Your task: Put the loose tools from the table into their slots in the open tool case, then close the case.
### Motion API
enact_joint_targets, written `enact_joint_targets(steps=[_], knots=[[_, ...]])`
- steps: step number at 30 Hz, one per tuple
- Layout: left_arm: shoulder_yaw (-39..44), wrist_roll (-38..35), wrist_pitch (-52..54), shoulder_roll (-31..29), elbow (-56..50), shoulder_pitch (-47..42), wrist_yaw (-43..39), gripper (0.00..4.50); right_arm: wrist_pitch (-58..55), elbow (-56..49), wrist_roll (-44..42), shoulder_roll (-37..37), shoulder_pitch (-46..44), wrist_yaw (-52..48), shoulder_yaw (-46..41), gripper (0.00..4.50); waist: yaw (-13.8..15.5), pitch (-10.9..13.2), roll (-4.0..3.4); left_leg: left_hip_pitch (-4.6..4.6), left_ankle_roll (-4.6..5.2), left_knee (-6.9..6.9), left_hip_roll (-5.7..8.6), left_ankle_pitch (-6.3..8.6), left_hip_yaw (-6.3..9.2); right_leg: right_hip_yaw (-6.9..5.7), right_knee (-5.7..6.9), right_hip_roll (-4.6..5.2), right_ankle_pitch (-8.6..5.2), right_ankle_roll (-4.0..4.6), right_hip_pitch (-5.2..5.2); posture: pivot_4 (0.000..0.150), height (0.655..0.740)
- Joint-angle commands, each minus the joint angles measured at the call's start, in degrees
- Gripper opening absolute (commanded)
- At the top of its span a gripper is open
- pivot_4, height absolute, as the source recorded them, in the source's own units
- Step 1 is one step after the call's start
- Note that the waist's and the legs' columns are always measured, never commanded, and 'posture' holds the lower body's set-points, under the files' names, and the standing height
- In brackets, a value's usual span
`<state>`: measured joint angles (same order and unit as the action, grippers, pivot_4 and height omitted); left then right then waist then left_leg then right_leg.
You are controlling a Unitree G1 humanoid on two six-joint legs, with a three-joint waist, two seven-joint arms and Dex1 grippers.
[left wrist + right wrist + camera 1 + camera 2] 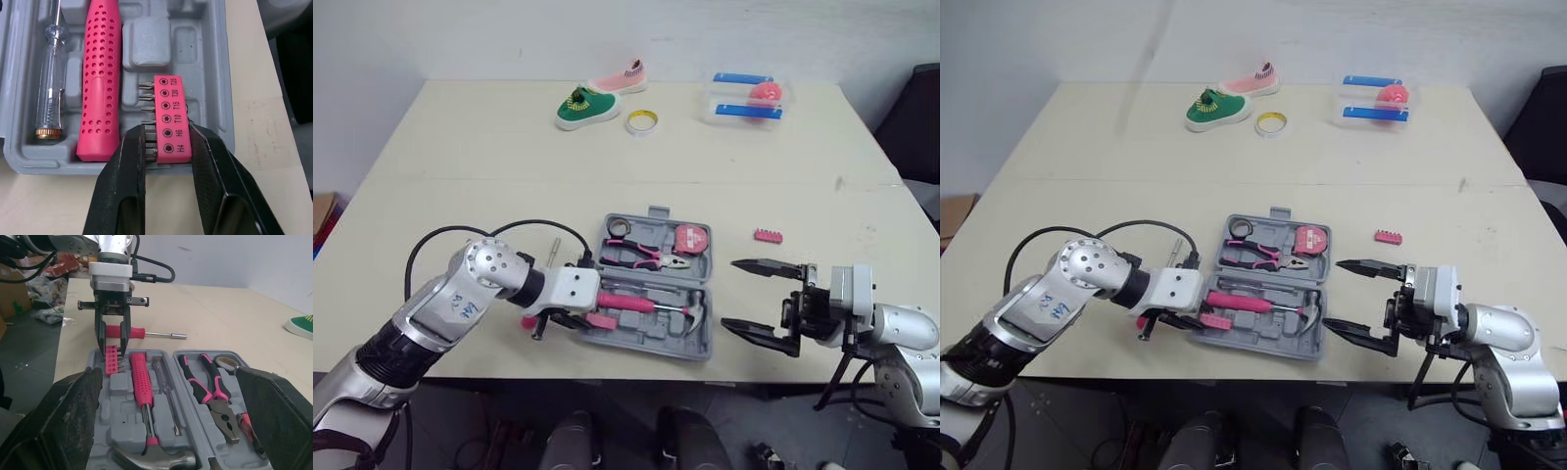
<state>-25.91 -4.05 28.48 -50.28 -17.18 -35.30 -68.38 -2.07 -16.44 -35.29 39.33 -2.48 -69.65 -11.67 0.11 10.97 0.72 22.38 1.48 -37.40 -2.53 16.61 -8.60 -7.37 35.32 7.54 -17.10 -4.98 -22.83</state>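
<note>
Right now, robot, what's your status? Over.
Left hand shut on bit holder, at tool case corner. Right hand open, beside case. Second bit strip, screwdriver loose on table.

green shoe (586, 107): well beyond left jaws
pink shoe (620, 78): just beside green shoe
tape ring (642, 121): near green shoe
clear box (747, 99): well beyond right jaws

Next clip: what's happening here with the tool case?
The left gripper is shut on a pink bit holder, holding it at the near left corner of the open tool case. Hammer and pliers sit in their slots. The right gripper hangs open beside the case. A second bit holder and a pink-handled driver lie loose on the table.
</note>
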Motion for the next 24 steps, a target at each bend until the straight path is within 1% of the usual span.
enact_joint_targets(steps=[1,4,8,10,15,17,18,19,20,24], knots=[[-0.74,2.12,1.63,1.18,0.44,-1.24,0.20,0.64,-2.08,-4.05,-1.35,0.80,-0.56,2.27,-0.79,4.50,0.01,0.00,0.01,0.01,0.01,-0.04,0.00,0.01,0.00,0.01,0.02,0.02,0.00,0.00,0.00,0.150,0.7400],[-0.71,2.08,1.86,2.88,0.64,-1.46,-0.18,0.64,-3.58,-4.82,-1.30,0.66,-1.84,3.69,-0.26,4.50,0.01,0.00,0.01,0.00,0.03,-0.09,0.00,0.01,0.01,0.16,0.09,0.04,0.00,0.00,0.00,0.150,0.7400],[-0.80,4.86,0.67,5.78,2.50,-2.55,2.41,0.64,-4.92,-5.00,-1.18,0.37,-3.27,4.63,0.41,4.50,0.30,0.01,0.02,0.01,0.03,-0.21,-0.01,0.01,0.04,0.32,0.18,0.04,0.00,0.01,0.00,0.150,0.7400],[-1.12,5.76,-0.19,5.67,2.84,-2.55,1.78,0.64,-5.17,-4.95,-1.19,0.19,-3.50,4.78,0.56,4.50,0.50,0.01,0.02,0.04,0.07,-0.30,-0.01,0.03,0.06,0.33,0.21,0.04,0.00,0.01,0.00,0.150,0.7400],[0.78,4.65,-2.37,6.19,2.65,-1.43,1.79,0.64,-4.80,-4.52,-1.07,-0.18,-3.17,4.50,0.55,4.50,0.63,0.01,0.02,0.04,0.10,-0.32,-0.02,0.05,0.05,0.36,0.22,0.06,0.00,0.01,0.00,0.150,0.7400],[1.42,3.71,-3.86,5.81,2.21,-1.04,0.76,1.69,-3.46,-3.17,-0.87,-0.48,-2.29,3.36,0.36,4.50,0.69,0.01,0.02,0.04,0.10,-0.33,-0.02,0.05,0.05,0.36,0.23,0.05,0.00,0.01,0.00,0.150,0.7400],[2.14,3.04,-5.73,5.84,2.01,-0.73,0.43,1.99,-2.53,-2.22,-0.68,-0.65,-1.79,2.55,0.21,4.50,0.73,0.01,0.02,0.04,0.10,-0.34,-0.04,0.05,0.05,0.35,0.23,0.05,0.00,0.01,0.00,0.150,0.7400],[2.63,2.50,-6.62,5.60,1.71,-0.50,-0.21,2.51,-1.62,-1.29,-0.54,-0.82,-1.37,1.84,0.04,4.50,0.76,0.01,0.02,0.04,0.10,-0.34,-0.03,0.05,0.05,0.35,0.23,0.05,0.00,0.01,0.00,0.150,0.7400],[3.76,1.62,-6.51,5.84,1.47,-0.26,-0.03,2.86,-0.97,-0.64,-0.44,-0.90,-1.12,1.31,-0.05,4.50,0.81,0.01,0.02,0.04,0.11,-0.34,-0.03,0.06,0.05,0.35,0.23,0.04,0.00,0.00,0.00,0.150,0.7400],[8.99,-3.53,-5.20,5.01,0.27,0.51,-1.41,2.86,0.59,0.84,-0.67,-0.94,-0.34,-0.13,-0.20,4.50,0.84,0.01,0.02,0.05,0.13,-0.40,-0.03,0.07,0.03,0.34,0.27,0.03,0.00,0.00,0.00,0.150,0.7400]])
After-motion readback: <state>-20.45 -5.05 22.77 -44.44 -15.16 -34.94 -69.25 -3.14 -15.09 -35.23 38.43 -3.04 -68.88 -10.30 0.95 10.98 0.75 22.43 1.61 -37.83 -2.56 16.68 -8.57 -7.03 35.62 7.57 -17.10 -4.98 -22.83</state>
